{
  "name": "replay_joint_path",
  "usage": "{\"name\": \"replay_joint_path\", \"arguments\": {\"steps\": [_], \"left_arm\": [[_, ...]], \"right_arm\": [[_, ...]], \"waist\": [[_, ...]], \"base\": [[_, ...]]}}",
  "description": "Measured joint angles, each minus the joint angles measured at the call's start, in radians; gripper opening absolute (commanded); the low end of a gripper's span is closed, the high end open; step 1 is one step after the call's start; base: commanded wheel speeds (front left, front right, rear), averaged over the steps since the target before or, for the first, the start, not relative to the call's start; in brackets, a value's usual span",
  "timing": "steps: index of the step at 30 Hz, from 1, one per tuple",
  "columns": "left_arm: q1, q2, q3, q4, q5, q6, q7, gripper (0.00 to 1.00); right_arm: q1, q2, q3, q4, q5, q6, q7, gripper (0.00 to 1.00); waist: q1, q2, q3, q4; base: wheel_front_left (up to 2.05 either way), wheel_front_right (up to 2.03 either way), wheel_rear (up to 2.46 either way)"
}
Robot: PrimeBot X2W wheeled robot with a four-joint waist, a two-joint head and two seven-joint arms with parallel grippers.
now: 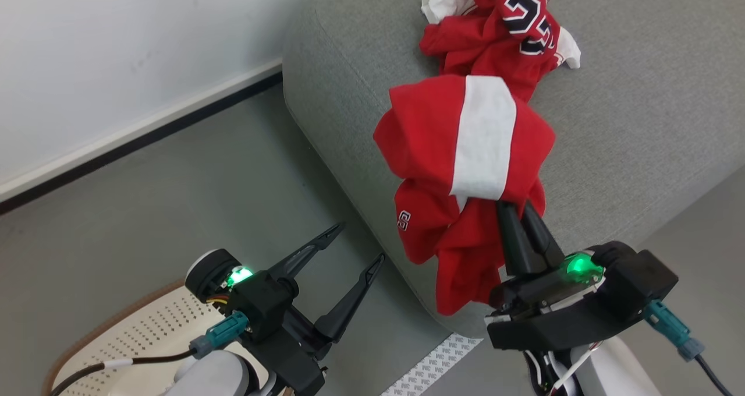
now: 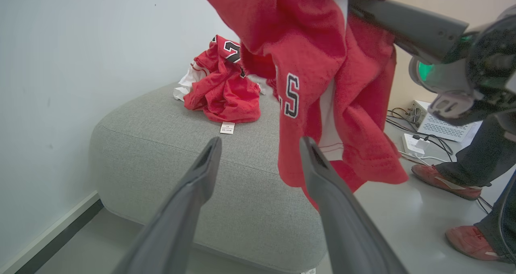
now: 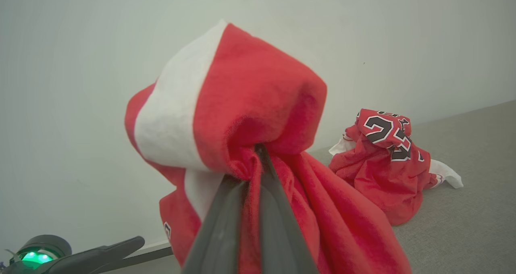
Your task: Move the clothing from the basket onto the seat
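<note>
My right gripper is shut on a red garment with a broad white stripe, which hangs in the air over the near edge of the grey seat. That garment drapes over the fingers in the right wrist view and hangs at the top of the left wrist view. A red jersey with black-and-white numbers lies crumpled on the seat farther back. My left gripper stands open and empty, low at the left above the floor. A corner of the cream basket shows at the bottom left.
A white wall with a dark skirting line runs along the left. The grey floor lies between wall and seat. A person's legs and red shoes stand beside cables and a white box.
</note>
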Motion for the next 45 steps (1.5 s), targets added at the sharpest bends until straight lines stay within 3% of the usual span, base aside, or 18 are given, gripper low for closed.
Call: {"name": "replay_joint_path", "arguments": {"steps": [9,12,24,39,45], "left_arm": [[-0.022,0.022,-0.013,-0.034,0.011,-0.003,0.026,1.0],[-0.047,0.026,-0.031,-0.047,0.012,-0.007,0.041,1.0],[-0.209,0.067,-0.111,-0.11,0.017,-0.022,0.114,1.0],[-0.328,0.099,-0.234,-0.162,-0.033,-0.025,0.063,1.0],[-0.362,0.12,-0.265,-0.173,-0.043,-0.025,0.042,1.0]], "right_arm": [[-0.085,0.015,-0.108,0.0,0.023,0.0,0.0,0.0],[-0.161,-0.008,-0.172,0.005,0.023,0.0,0.0,0.0],[-0.541,-0.194,-0.421,0.042,0.062,0.0,0.0,0.0],[-0.869,-0.456,-0.533,0.146,0.041,0.0,0.0,0.0],[-0.875,-0.495,-0.598,0.254,0.019,0.0,0.0,0.0]], "waist": [[0.0,0.0,0.062,0.004],[0.0,0.0,0.091,0.012],[0.0001,0.0,0.271,0.073],[0.0,0.0,0.475,0.171],[0.0,0.0001,0.536,0.209]], "base": [[0.0,0.0,0.0],[0.0,0.0,0.0],[0.0,0.0,0.0],[0.0,0.0,0.0],[0.0,0.0,0.0]]}}
